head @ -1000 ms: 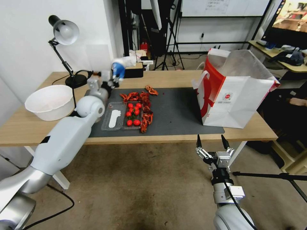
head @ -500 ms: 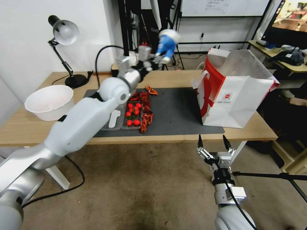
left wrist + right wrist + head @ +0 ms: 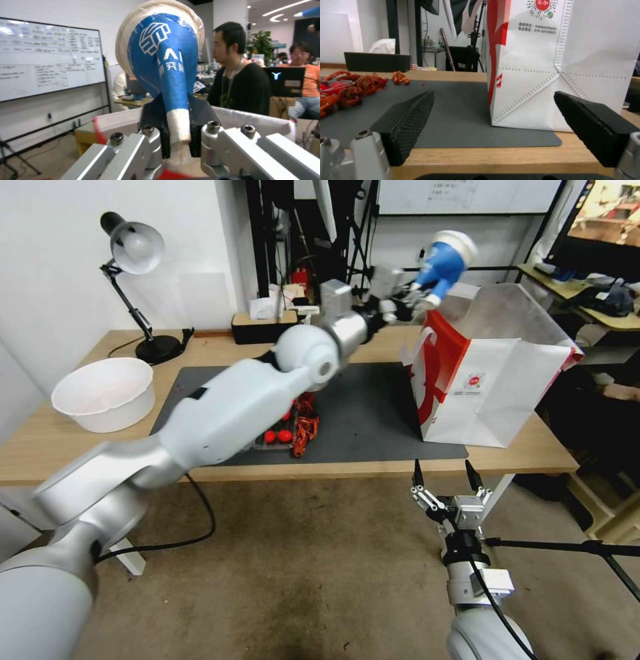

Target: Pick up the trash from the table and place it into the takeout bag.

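My left gripper (image 3: 415, 299) is shut on the blue-white paper cup (image 3: 444, 261), holding it in the air over the near-left rim of the takeout bag (image 3: 497, 380). In the left wrist view the crushed cup (image 3: 163, 62) is pinched between the black fingers (image 3: 153, 120), with the bag's white rim (image 3: 263, 120) just behind. Red leftovers and small tomatoes (image 3: 297, 432) lie on the dark mat (image 3: 373, 413) of the table (image 3: 80, 453), partly hidden by my left arm. My right gripper (image 3: 445, 481) hangs open just in front of the table's front edge, facing the bag (image 3: 553, 62).
A round white basin (image 3: 103, 393) stands at the table's left end, with a desk lamp (image 3: 133, 247) behind it and a black box (image 3: 263, 327) at the back edge. A tripod leg (image 3: 567, 547) crosses the floor on the right.
My left arm has swung to the right and up with the cup, from above the mat's back to the bag's rim. The right arm has barely moved.
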`<state>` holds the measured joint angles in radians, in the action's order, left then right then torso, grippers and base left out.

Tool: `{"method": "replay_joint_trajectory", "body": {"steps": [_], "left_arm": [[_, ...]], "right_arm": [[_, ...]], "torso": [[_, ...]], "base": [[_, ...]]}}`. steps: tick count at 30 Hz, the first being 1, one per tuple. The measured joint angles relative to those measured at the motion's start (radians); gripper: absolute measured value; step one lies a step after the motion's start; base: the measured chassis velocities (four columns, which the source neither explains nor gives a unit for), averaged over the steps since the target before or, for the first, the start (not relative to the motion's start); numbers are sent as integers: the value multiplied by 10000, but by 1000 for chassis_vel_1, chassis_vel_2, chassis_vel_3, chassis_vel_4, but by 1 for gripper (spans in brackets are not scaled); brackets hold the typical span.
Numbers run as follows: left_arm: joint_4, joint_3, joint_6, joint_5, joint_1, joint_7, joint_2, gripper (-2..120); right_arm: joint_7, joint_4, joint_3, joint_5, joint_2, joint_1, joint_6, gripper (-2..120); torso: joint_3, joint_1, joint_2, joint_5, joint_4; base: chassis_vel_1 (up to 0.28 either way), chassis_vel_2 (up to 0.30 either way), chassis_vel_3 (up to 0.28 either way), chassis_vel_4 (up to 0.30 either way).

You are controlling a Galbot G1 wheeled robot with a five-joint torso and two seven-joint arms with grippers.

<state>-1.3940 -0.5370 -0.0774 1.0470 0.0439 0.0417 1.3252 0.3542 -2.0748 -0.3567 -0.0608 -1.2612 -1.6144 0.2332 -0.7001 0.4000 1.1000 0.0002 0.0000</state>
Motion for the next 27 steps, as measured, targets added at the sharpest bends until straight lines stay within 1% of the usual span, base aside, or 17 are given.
{"method": "replay_joint_trajectory", "body": {"steps": [1,2,5,6,9,10,12,16,20,22,23,26,27], "left_arm": [[120,-86,7,-12,76,0,192,9],[120,-86,7,-12,76,0,192,9],[410,-260,8,-41,201,1,557,9],[410,-260,8,-41,201,1,557,9],[880,-418,27,-148,280,59,906,9],[880,-418,27,-148,280,59,906,9],[1136,-492,30,-179,312,87,1123,9],[1378,-649,65,-247,331,132,1254,9],[1380,-652,70,-265,317,126,1263,9],[1376,-652,70,-269,309,117,1260,17],[1376,-652,70,-269,309,117,1260,17],[1357,-653,65,-273,293,91,1252,33],[1357,-653,65,-273,293,91,1252,33]], "right_arm": [[0,0,-1,8,-23,1,0,92],[0,0,-1,8,-23,1,0,92],[0,37,0,30,-68,5,2,92],[0,37,0,30,-68,5,2,92],[0,37,0,39,-102,29,9,92],[0,37,0,39,-102,29,9,92],[0,25,-1,41,-140,48,11,92],[0,0,-5,41,-186,54,15,92],[0,-5,-13,42,-191,54,17,92],[0,-4,-13,42,-189,65,18,92],[0,-4,-13,42,-189,65,18,92],[4,13,-14,42,-183,101,19,92],[4,13,-14,42,-183,101,19,92]], "torso": [[1,0,0,0,-1],[1,0,0,0,-1],[1,-1,0,-1,0],[1,-1,0,-1,0],[1,0,0,-1,1],[1,0,0,-1,1],[1,0,0,-1,0],[1,0,-1,-1,0],[1,0,0,-2,1],[1,-1,0,-2,0],[1,-1,0,-2,0],[1,0,0,-2,0],[1,0,0,-2,0]], "base": [[0,0,0,0],[0,0,0,0],[0,0,0,0],[0,0,0,0],[0,0,0,0],[0,0,0,0],[0,0,0,0],[0,0,0,0],[0,0,0,0],[0,0,0,0],[0,0,0,0],[0,0,0,0],[0,0,0,0]]}}
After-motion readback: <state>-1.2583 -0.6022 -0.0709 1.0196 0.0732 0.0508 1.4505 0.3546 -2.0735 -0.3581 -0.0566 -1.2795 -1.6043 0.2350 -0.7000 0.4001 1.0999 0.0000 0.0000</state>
